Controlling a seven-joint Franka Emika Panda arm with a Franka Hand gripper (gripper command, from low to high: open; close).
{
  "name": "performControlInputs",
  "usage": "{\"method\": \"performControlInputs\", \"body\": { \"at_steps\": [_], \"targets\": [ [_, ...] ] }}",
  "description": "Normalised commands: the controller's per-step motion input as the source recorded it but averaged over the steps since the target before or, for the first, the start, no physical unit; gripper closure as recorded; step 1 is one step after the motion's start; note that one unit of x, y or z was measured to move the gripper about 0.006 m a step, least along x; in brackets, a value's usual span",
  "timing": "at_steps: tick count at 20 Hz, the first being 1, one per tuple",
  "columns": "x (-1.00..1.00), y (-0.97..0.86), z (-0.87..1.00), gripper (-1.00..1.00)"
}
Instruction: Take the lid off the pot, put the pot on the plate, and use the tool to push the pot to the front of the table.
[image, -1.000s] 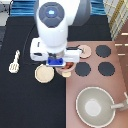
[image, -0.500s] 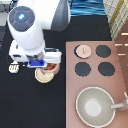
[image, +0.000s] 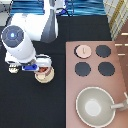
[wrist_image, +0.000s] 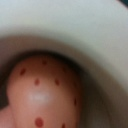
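The pale pink lid (image: 83, 50) lies on the stove's top-left burner. The pot (image: 44, 65), reddish inside, is held just above the cream plate (image: 44, 77) on the black table (image: 30, 105), partly hidden by the arm. My gripper (image: 21, 67) holds the pot, just to the exterior view's right of the cream-white tool (image: 12, 69), of which only one end shows. The wrist view is filled by a curved cream surface (wrist_image: 75, 25) and a pinkish rounded shape with red dots (wrist_image: 45, 95); I cannot tell what they are.
The pinkish-brown stove block (image: 120, 65) fills the exterior view's right, with several black burners (image: 103, 50). A large grey-beige sink (image: 95, 106) with a tap stands at its bottom right. The white arm covers the table's upper left.
The arm has carried the pot toward the exterior view's left and now holds it over the plate. The pot has moved left with the arm; plate and lid have not moved.
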Motion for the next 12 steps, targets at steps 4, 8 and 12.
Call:
{"method": "performControlInputs", "body": {
  "at_steps": [4, 8, 12],
  "targets": [
    [-0.18, -0.13, -0.51, 1.00],
    [-0.53, -0.22, -0.64, 1.00],
    [-0.69, -0.17, -0.49, 1.00]
  ]
}}
